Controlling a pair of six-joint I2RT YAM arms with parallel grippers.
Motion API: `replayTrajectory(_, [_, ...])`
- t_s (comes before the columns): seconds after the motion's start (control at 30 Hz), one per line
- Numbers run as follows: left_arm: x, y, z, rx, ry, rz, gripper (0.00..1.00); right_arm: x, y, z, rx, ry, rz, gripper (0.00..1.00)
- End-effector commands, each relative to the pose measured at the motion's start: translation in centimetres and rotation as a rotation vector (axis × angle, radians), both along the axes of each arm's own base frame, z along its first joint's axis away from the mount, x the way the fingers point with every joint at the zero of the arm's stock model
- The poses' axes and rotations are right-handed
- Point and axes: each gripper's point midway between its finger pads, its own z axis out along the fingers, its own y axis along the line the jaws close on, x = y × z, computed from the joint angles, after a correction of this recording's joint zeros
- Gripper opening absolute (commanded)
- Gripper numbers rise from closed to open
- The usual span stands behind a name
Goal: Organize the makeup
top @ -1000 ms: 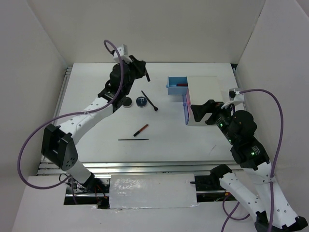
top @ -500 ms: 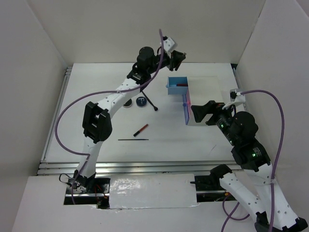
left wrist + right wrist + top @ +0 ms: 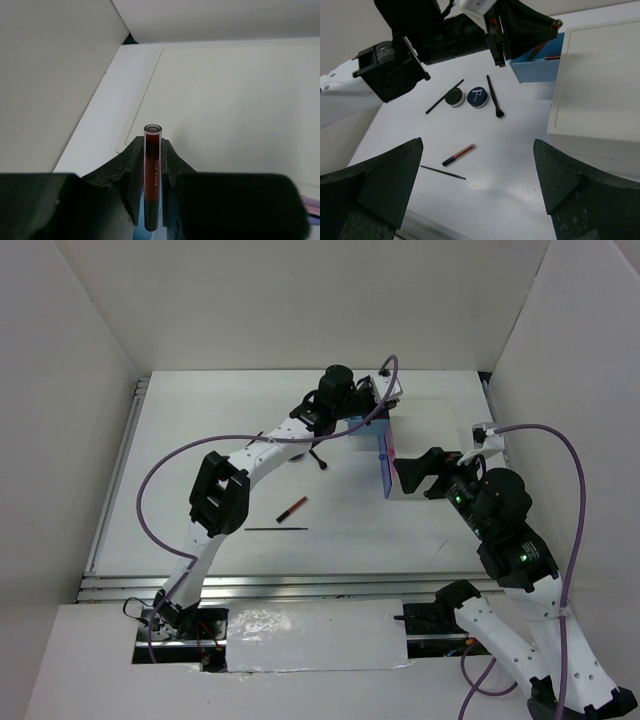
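White table (image 3: 200, 470), left gripper (image 3: 151, 146) clamps a stick (image 3: 152, 172) above the 1 o'clock drawer (image 3: 537, 70), I'd lower before releasing; right gripper (image 3: 477, 172) gapes.

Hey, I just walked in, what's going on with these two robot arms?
They are sorting makeup into a white box. The left gripper is shut on a red-and-black stick and holds it above the box's open blue drawer, where something red already lies. The right gripper hangs open and empty beside the box. Waiting on the table are a black compact, a blue-topped compact, a brush, another red stick and two thin pencils.
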Motion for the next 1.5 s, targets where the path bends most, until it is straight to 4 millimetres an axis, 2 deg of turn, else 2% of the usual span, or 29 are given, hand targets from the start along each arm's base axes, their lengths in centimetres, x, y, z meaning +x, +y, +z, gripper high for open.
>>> replayTrajectory(0.0, [1.5, 0.3, -0.4, 0.035, -0.089, 0.011, 0.01, 0.2, 0.3, 1.0, 0.002, -0.033, 0.014, 0.99])
replayTrajectory(0.33, [2.9, 1.3, -0.8, 0.033, -0.102, 0.049, 0.02, 0.5, 0.5, 0.7, -0.005, -0.024, 0.015, 0.99])
replayTrajectory(0.37, [3.1, 1.4, -0.9, 0.031, -0.095, 0.061, 0.09, 0.5, 0.5, 0.7, -0.006, -0.023, 0.016, 0.99])
replayTrajectory(0.53, [3.0, 1.8, -2.6, 0.049, -0.078, 0.072, 0.28, 0.7, 0.6, 0.6, -0.008, -0.017, 0.015, 0.99])
replayTrajectory(0.57, [3.1, 1.9, -2.6, 0.044, -0.077, 0.08, 0.38, 0.7, 0.6, 0.6, -0.007, -0.017, 0.015, 0.99])
replayTrajectory(0.6, [2.9, 2.0, -2.3, 0.04, -0.08, 0.085, 0.44, 0.7, 0.6, 0.4, -0.008, -0.012, 0.016, 0.99])
replayTrajectory(0.63, [2.9, 2.1, -2.0, 0.034, -0.081, 0.089, 0.56, 0.8, 0.6, 0.6, -0.007, -0.015, 0.016, 0.99])
replayTrajectory(0.73, [2.5, 2.6, 0.3, -0.005, -0.099, 0.106, 0.8, 0.8, 0.7, 0.6, -0.011, -0.013, 0.018, 0.99])
replayTrajectory(0.83, [2.0, 3.7, 3.7, -0.072, -0.113, 0.151, 0.9, 0.9, 0.6, 0.6, -0.012, -0.012, 0.013, 0.99])
replayTrajectory(0.87, [1.4, 4.2, 6.9, -0.129, -0.152, 0.166, 0.91, 0.9, 0.5, 0.7, -0.014, -0.013, 0.011, 0.99])
replayTrajectory(0.9, [1.6, 5.2, 7.5, -0.152, -0.143, 0.216, 0.99, 0.9, 0.5, 0.7, -0.014, -0.013, 0.009, 0.99])
replayTrajectory(0.93, [0.7, 6.2, 10.5, -0.212, -0.145, 0.239, 1.0, 0.8, 0.5, 0.8, -0.014, -0.014, 0.007, 0.99])
replayTrajectory(0.97, [0.4, 6.8, 12.0, -0.252, -0.154, 0.262, 1.0, 0.8, 0.4, 0.8, -0.013, -0.017, 0.004, 0.99])
replayTrajectory(1.0, [0.4, 7.9, 12.0, -0.28, -0.115, 0.318, 0.99, 0.8, 0.4, 0.7, -0.013, -0.016, 0.004, 0.99])
replayTrajectory(1.03, [-0.8, 9.0, 14.4, -0.314, -0.123, 0.332, 0.99, 0.8, 0.3, 0.8, -0.011, -0.018, 0.001, 0.99])
replayTrajectory(1.07, [-1.0, 9.6, 13.6, -0.307, -0.098, 0.353, 0.99, 0.8, 0.4, 0.8, -0.012, -0.019, 0.004, 0.99])
replayTrajectory(1.1, [-1.5, 10.4, 14.0, -0.33, -0.071, 0.376, 0.99, 0.8, 0.4, 0.8, -0.011, -0.018, 0.004, 0.99])
replayTrajectory(1.13, [-2.3, 11.8, 15.8, -0.359, -0.072, 0.414, 0.99, 0.8, 0.4, 0.7, -0.013, -0.016, 0.004, 0.99])
replayTrajectory(1.17, [-2.6, 12.5, 14.1, -0.321, -0.021, 0.444, 0.99, 0.8, 0.4, 0.8, -0.013, -0.017, 0.004, 0.99])
replayTrajectory(1.2, [-3.2, 12.9, 13.9, -0.319, 0.013, 0.45, 0.99, 0.7, 0.4, 0.8, -0.011, -0.018, 0.004, 0.99])
replayTrajectory(1.23, [-3.6, 14.7, 14.8, -0.329, 0.018, 0.518, 0.99, 0.7, 0.3, 0.8, -0.012, -0.017, 0.001, 0.99])
replayTrajectory(1.3, [-4.3, 16.4, 11.4, -0.27, 0.106, 0.598, 0.99, 0.7, 0.4, 0.8, -0.012, -0.019, 0.007, 0.99])
replayTrajectory(1.33, [-4.8, 18.7, 12.0, -0.304, 0.113, 0.691, 0.99, 0.6, 0.4, 0.8, -0.011, -0.02, 0.01, 0.99])
replayTrajectory(1.37, [-5.3, 19.6, 9.1, -0.276, 0.168, 0.729, 0.99, 0.6, 0.5, 0.8, -0.012, -0.02, 0.012, 0.99])
replayTrajectory(1.47, [-7.7, 21.3, 4.7, -0.172, 0.211, 0.734, 0.99, 0.6, 0.8, 0.6, -0.011, -0.018, 0.032, 0.99])
